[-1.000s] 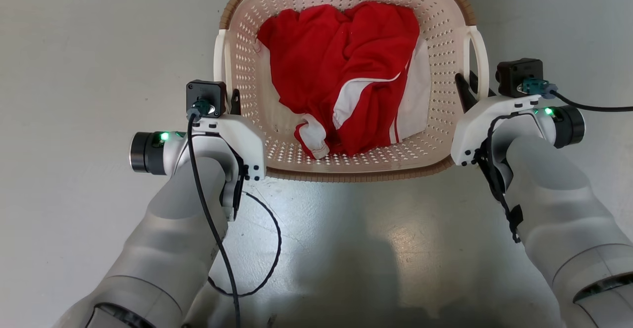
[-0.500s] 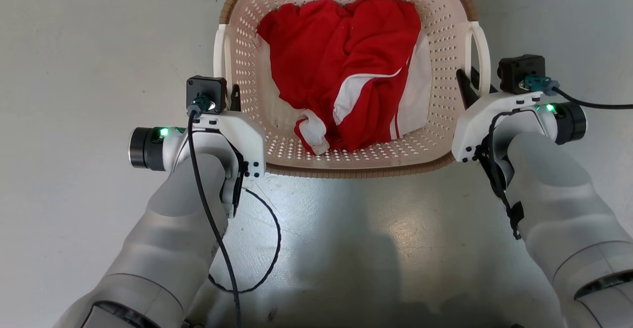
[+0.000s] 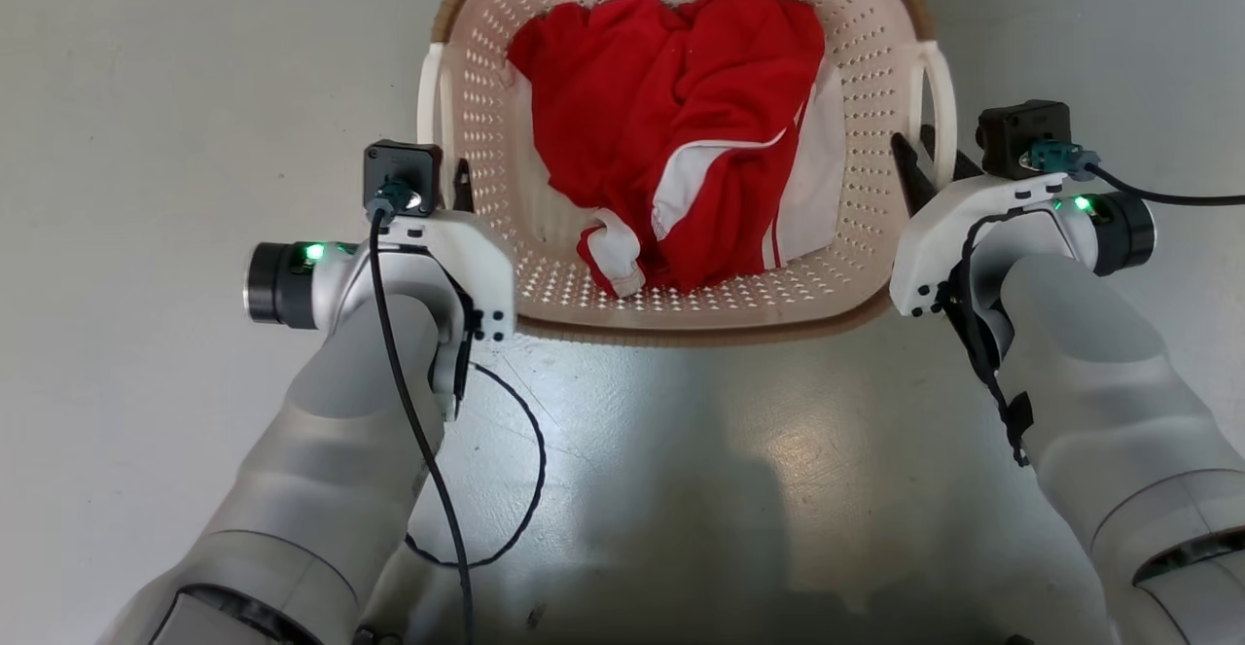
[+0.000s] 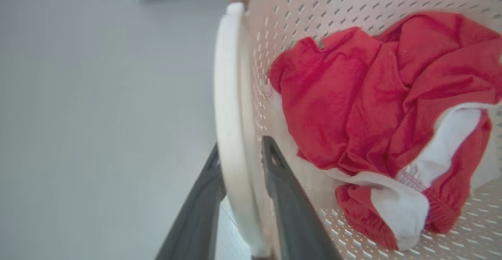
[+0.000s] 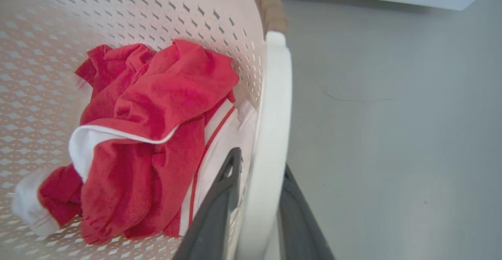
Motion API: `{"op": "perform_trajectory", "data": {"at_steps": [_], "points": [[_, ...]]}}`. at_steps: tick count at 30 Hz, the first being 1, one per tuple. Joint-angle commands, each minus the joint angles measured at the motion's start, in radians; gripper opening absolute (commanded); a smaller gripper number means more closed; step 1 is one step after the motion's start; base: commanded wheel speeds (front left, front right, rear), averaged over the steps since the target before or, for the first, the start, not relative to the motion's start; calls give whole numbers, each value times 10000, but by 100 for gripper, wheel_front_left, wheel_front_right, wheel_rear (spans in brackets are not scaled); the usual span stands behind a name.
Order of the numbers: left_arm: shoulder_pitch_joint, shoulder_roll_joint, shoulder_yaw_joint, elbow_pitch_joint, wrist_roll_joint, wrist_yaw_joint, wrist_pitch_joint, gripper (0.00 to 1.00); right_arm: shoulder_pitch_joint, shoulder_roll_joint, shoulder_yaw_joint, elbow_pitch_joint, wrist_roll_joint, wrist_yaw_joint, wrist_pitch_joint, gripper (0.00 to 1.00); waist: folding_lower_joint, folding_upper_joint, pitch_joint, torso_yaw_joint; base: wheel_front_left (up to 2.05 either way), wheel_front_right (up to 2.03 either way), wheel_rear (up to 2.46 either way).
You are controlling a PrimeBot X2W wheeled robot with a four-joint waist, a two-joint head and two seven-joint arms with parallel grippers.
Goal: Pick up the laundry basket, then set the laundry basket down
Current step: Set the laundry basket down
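At 12 o'clock on the floor: laundry basket apparently set down, release in hand.

Head view: left gripper at the left handle, the basket's 9 o'clock; right gripper at the right handle, 3 o'clock; red garment inside. Left wrist view: jaws parted, straddling the left handle, outer finger touching, inner finger just clear. Right wrist view: jaws parted astride the right handle, slack on the inner side; nothing clamped. Judgement: widen both together, then withdraw toward 6 o'clock without snagging or dragging the basket.
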Motion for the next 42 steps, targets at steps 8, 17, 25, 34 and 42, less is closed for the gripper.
{"op": "perform_trajectory", "data": {"at_steps": [8, 17, 25, 34, 42], "points": [[0, 254, 249, 116, 77, -3, -63, 100, 298, 239, 19, -113, -246, 69, -24, 100, 0, 0, -77, -11, 0, 0, 0], [144, 252, 251, 126, 13, -3, -63, 100, 363, 239, -243, -113, -472, 69, -40, 100, 0, 0, -440, -52, 0, 0, 0], [345, 251, 390, -26, 54, 23, -63, 100, 468, 239, -387, -113, -567, 69, -151, 100, 0, 0, -1054, -98, 0, 0, 0], [1159, 497, 974, -977, 534, 35, -63, 100, 841, 239, -93, -390, -217, 69, -499, 100, 0, 0, -2106, -191, 0, 0, 0], [2502, 733, 1950, -2577, 1274, 141, -63, 100, 1726, 239, 362, -1407, 264, 69, -644, 100, 0, 0, -3398, -285, 0, 0, 0]]}}
